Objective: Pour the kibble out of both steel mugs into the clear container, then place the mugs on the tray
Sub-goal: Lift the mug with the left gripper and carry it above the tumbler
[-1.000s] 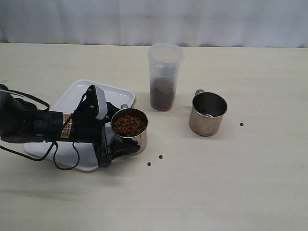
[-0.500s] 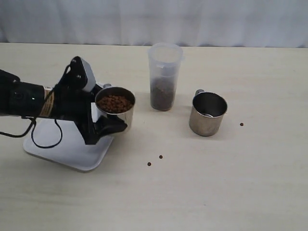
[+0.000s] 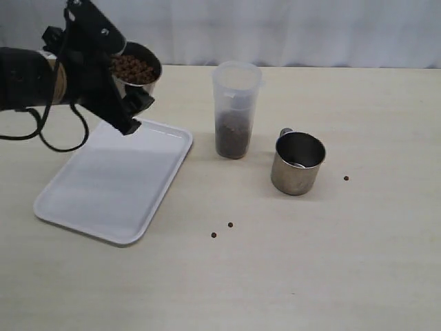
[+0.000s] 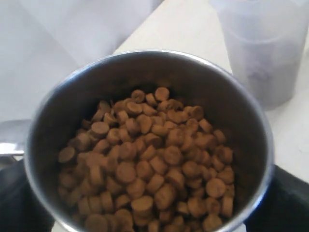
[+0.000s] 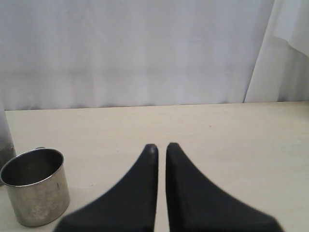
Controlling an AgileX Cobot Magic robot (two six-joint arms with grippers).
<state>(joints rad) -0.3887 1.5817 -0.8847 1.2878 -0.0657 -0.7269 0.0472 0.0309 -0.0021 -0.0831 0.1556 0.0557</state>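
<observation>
While the left jaws stand wide around a steel mug (image 3: 147,72) full of kibble (image 4: 149,159), held aloft left of the clear container (image 3: 236,110), the right jaws are pinched together on nothing; second mug (image 3: 298,163) upright just right of the container; tray (image 3: 110,186) flat on the bench (image 3: 324,269) to its left; two stray pellets (image 3: 230,225) in front.

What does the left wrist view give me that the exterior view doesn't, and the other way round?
Only the left wrist view: a close look straight into the full mug, with its kibble sitting below the rim. Only the exterior view: the tray, the second mug beside the container, three stray pellets on the table, and the kibble already in the container. Both: the full mug, held off the table, and the container.
</observation>
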